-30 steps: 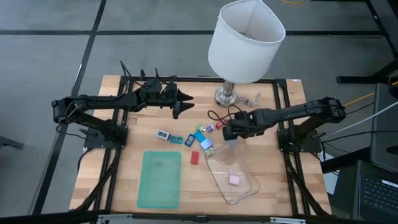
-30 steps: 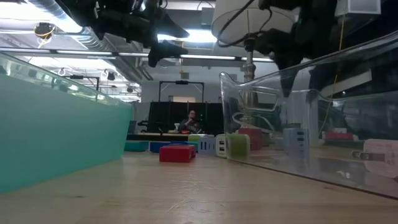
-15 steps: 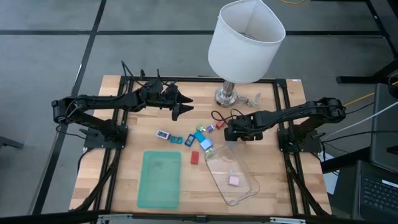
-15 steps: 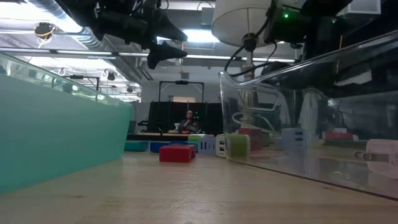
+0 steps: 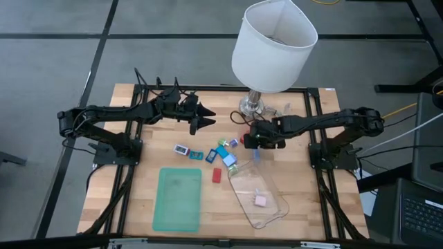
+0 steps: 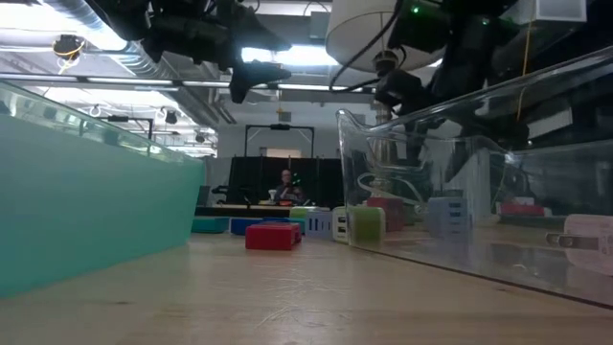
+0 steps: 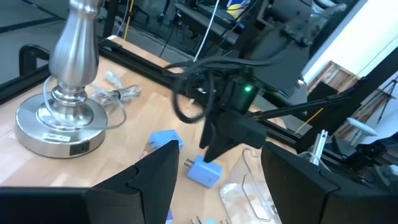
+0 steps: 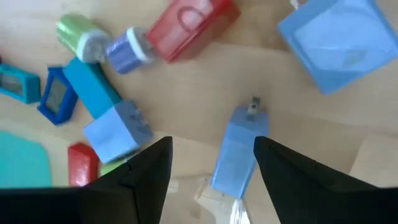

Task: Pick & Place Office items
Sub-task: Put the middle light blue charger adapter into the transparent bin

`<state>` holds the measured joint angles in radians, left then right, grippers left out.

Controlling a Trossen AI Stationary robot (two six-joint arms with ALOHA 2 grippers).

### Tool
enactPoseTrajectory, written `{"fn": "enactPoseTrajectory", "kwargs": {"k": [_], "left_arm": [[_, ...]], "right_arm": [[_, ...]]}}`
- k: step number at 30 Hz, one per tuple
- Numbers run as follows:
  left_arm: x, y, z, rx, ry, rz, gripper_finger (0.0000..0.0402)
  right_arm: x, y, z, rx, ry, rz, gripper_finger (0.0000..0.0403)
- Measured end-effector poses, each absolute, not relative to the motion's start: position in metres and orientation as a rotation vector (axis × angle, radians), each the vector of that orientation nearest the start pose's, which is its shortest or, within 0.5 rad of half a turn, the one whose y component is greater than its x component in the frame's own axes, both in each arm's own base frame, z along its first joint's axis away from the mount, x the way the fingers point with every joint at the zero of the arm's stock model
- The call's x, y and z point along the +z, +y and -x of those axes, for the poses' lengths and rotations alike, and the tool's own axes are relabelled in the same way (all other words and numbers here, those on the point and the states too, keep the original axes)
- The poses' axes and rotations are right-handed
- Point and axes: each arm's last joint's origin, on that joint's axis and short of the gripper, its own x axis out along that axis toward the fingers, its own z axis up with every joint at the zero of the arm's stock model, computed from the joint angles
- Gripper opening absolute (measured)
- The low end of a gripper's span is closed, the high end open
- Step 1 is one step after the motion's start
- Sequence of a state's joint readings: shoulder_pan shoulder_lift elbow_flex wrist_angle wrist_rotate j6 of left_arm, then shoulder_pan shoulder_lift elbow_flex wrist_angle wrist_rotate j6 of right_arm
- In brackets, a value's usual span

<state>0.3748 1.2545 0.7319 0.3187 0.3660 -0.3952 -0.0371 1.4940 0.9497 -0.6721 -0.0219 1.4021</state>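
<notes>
Office items (image 5: 220,153) cluster beside the clear tub's rim (image 5: 239,181); right gripper (image 8: 211,163) hangs spread above a light-blue plug (image 8: 238,150); left gripper (image 7: 214,177), raised, also gapes.

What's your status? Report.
Right tool open, over light blue plug. Left tool open, idle by lamp. Nothing blocking the plug.

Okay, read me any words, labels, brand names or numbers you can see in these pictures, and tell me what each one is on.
None can be read.
Sticker on the lamp base: has print, too blurred to read.
Small white and teal item: dark panel, no legible marks.
Blue items under the right gripper: no readable marks.
</notes>
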Motion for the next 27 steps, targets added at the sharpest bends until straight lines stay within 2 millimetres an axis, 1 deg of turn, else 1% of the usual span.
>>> {"fn": "enactPoseTrajectory", "kwargs": {"k": [3, 7, 11, 19, 23, 27], "left_arm": [[0.264, 0.090, -0.258, 0.045, 0.193, 0.466, 0.0223], [0.264, 0.090, -0.258, 0.044, 0.200, 0.467, 0.0223], [0.262, 0.090, -0.257, 0.040, 0.216, 0.466, 0.0223], [0.261, 0.090, -0.257, 0.041, 0.230, 0.462, 0.0223], [0.261, 0.090, -0.257, 0.038, 0.232, 0.462, 0.0223], [0.261, 0.090, -0.257, 0.038, 0.232, 0.462, 0.0223]], "right_arm": [[0.199, -0.012, -0.272, -0.866, 1.010, -1.256, 0.0238], [0.191, -0.012, -0.267, -0.889, 1.042, -1.268, 0.0238], [0.182, -0.011, -0.265, -0.905, 1.083, -1.280, 0.0238], [0.164, -0.011, -0.279, -0.861, 1.102, -1.294, 0.0238], [0.155, -0.011, -0.282, -0.873, 1.134, -1.293, 0.0238], [0.150, -0.011, -0.284, -0.880, 1.150, -1.287, 0.0236]]}}
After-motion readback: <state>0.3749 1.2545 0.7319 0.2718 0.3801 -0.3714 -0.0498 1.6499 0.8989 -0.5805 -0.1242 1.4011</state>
